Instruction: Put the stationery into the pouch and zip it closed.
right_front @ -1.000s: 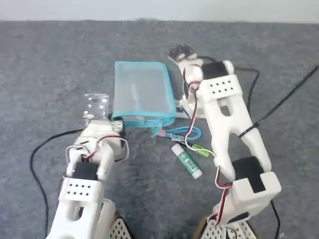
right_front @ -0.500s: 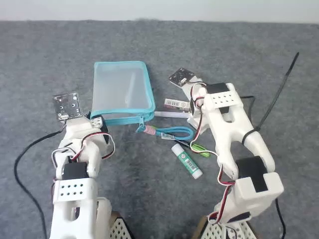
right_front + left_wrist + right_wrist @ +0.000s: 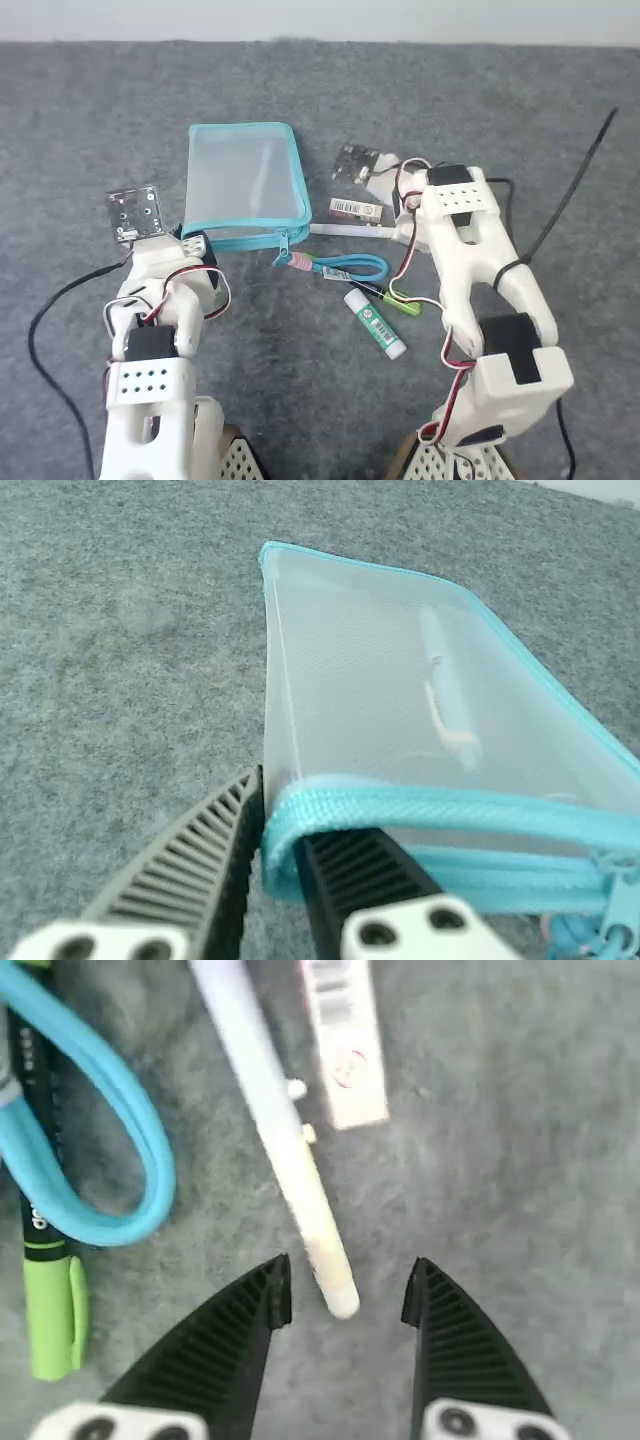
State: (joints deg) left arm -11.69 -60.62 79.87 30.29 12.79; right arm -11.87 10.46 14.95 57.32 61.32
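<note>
**Pouch pinned at one corner, pen between open jaws**

The translucent pouch (image 3: pixel 245 185) with teal trim lies flat on the grey carpeted table (image 3: pixel 90 100), towards the left arm's side. Its zip edge faces the arms, with the zip pull (image 3: pixel 283 244) at the end nearer the loose stationery. A pale pen (image 3: pixel 445 695) shows through the mesh, inside the pouch.

The left gripper (image 3: pixel 278 815) is clamped tight on the pouch's near corner, with the teal zip tape pinched between its ribbed fingers.

Beside the pouch, towards the right arm, lie a white pen (image 3: pixel 270 1140) and just beyond it a small labelled white block (image 3: pixel 345 1040). A blue looped cord (image 3: pixel 350 267), a green marker (image 3: pixel 398 299) and a glue stick (image 3: pixel 375 323) lie nearer the arms.

The right gripper (image 3: pixel 350 1265) hangs low over the table, its jaws wide apart and holding nothing. The white pen's tip lies between its fingers without touching either.
</note>
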